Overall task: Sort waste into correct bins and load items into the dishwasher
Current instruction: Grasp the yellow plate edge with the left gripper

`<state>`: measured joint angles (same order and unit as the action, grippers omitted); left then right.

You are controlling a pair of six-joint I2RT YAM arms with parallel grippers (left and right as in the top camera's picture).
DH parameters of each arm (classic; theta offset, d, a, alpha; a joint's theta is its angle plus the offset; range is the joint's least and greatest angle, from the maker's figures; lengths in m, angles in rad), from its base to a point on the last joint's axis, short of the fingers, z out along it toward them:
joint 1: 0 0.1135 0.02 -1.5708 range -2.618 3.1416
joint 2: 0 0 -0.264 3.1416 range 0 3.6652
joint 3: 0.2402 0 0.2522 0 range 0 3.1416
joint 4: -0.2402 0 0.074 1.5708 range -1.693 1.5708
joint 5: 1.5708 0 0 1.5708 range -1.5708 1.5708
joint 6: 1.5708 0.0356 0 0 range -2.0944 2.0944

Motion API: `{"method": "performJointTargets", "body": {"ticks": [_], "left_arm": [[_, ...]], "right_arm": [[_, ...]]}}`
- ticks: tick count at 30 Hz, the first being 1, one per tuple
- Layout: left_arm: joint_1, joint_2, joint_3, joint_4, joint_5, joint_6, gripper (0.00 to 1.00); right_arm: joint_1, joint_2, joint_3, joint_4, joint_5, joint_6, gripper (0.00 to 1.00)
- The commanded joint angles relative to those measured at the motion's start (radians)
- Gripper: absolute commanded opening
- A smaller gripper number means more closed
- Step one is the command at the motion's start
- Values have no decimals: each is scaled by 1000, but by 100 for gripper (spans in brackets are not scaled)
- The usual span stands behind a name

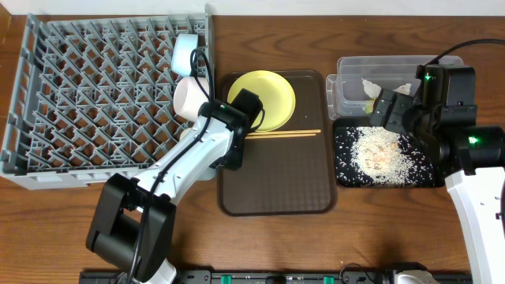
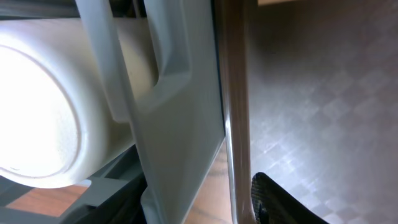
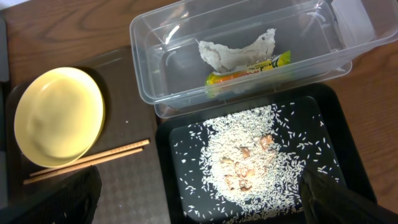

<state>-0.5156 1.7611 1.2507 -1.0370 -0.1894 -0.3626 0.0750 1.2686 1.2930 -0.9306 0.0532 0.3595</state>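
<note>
Left hand (image 1: 246,106): low over the middle of the brown serving tray's left edge, right by the left rim of the yellow-green plate (image 1: 268,96). It stands part open and holds nothing.
Right hand (image 3: 196,186): spread wide and holding nothing, hovering above the black tray (image 3: 336,134).
Plate: mid-counter, at the serving tray's far end, with chopsticks (image 1: 286,134) just in front of it.
Dish rack (image 1: 87,95): at the counter's far-left corner, with the light blue bowl (image 1: 186,50) and white bowl (image 1: 189,96) tipped along its right edge.
Clear tub (image 3: 155,37): toward the counter's far-right side, with the tissue (image 3: 233,51) and snack wrapper (image 3: 249,68) inside.
Black tray: against the tub's near side, with rice (image 3: 249,149) heaped across its middle.
</note>
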Motion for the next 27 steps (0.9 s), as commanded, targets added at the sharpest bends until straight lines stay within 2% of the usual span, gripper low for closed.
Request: {"method": "performJointTargets", "body": {"ticks": [1,5,13,18,22,27], "left_arm": [[-11,5,-8,-44,78,-10,51],[-11,5,-8,-80,78,-10,48],[-11,0,-3,-90,74,0,49],[-11,-66,112,-77,66,51,50],[-13,-151,230,38,74,55,64],[-14,-202,241,270,112,54,67]], "right_arm": [[-10,1,4,-2,10,10,99],[-10,1,4,-2,10,10,99],[-10,1,4,-2,10,10,99],[-10,1,4,-2,10,10,99],[-10,1,4,-2,10,10,99],[-10,1,4,-2,10,10,99]]}}
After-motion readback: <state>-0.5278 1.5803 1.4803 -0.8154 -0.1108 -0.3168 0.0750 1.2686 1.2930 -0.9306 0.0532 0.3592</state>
